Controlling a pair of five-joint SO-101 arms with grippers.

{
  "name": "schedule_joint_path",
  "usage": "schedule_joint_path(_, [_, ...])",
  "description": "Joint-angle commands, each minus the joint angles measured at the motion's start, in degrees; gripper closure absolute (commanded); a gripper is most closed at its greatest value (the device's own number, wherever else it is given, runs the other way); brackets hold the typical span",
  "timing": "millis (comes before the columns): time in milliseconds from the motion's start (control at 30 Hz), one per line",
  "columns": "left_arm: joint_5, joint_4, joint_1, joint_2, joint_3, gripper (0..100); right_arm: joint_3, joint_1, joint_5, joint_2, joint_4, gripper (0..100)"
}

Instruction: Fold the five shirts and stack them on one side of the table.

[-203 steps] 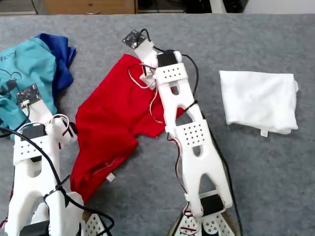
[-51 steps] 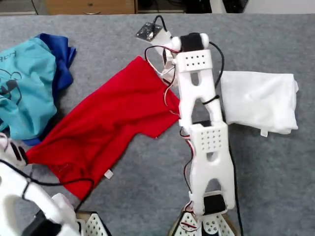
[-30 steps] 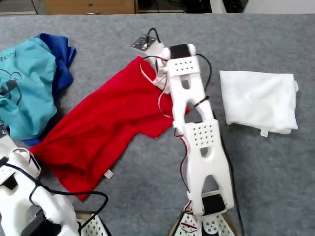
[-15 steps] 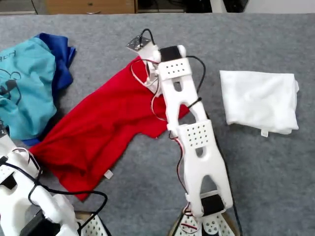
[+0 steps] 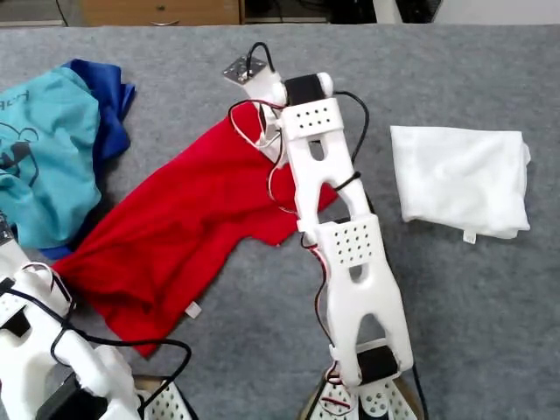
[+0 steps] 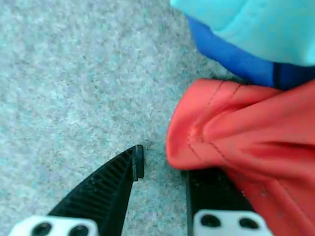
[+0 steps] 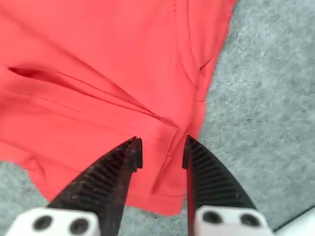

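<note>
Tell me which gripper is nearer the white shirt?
Right. The right gripper hangs over the red shirt near the white shirt; the left gripper is at its opposite end.

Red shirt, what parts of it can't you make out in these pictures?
High view: the right arm covers the far corner of the red shirt.
Left wrist view: the shirt's bunched edge hides one fingertip of the left gripper; the frame cuts off the rest.
Right wrist view: past the right gripper, the frame crops the shirt.

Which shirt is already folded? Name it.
The white shirt, a neat rectangle lying alone; the red shirt lies spread out, the teal shirt and blue shirt heaped.
</note>
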State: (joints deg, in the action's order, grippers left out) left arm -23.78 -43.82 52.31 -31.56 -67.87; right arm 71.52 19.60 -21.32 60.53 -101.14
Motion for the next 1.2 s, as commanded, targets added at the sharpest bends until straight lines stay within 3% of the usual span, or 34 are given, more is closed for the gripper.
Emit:
schedule_joint_path(0, [0.53,0.44,-0.53,0.22,2.37,86,-0.66,-0.57,0.62,-3.91,-0.35,85.3])
schedule_joint_path(567, [0.44,0.44,-0.53,0.22,2.29,86,1.45,-1.54,1.32,4.97,2.37,85.6])
schedule_joint_path(767, [0.44,0.44,-0.53,0.22,2.29,86,1.71,-1.63,1.41,5.41,2.29,97.1])
schedule_joint_path(1167, [0.44,0.44,-0.53,0.22,2.29,86,12.88,-1.80,1.23,5.32,-1.14,97.4])
